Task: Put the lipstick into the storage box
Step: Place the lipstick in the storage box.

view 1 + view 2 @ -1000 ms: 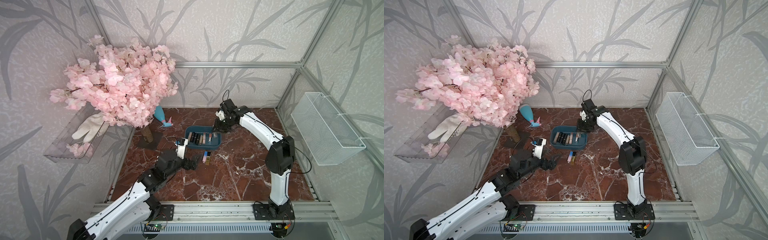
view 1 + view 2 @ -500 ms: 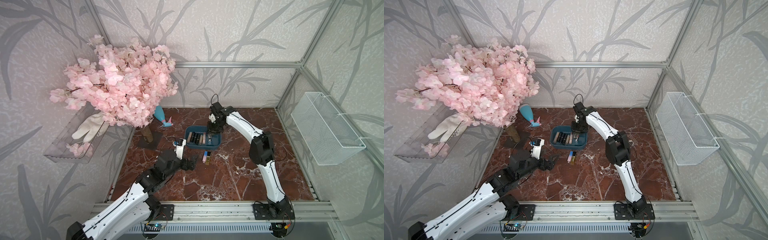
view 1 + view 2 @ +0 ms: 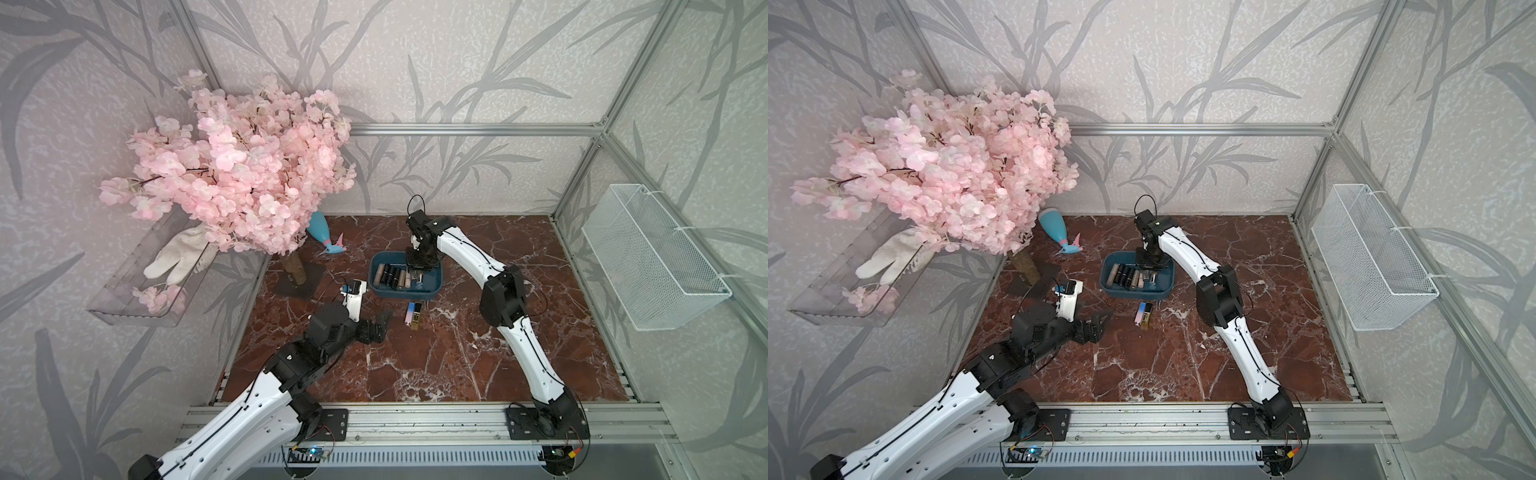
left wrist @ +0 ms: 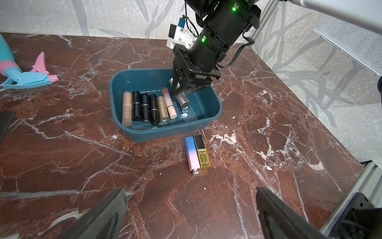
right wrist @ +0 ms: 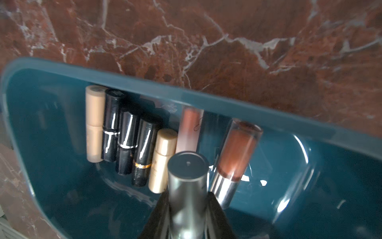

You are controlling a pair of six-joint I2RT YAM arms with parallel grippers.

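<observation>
No wording is legible anywhere. Inside the dark teal plastic storage box [image 4: 161, 132], a pale pink lip-gloss tube [image 4: 169, 103] and a beige cylindrical tube [image 4: 126, 109] carry small print, too blurred to read.

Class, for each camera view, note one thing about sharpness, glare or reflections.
Right wrist view: soft and smeared, box rim and lipsticks blurred, white glare streaks on the black ones. Left wrist view: sharp, tube ends mirrored in the glossy box floor. Both top views: crisp and evenly lit.
</observation>
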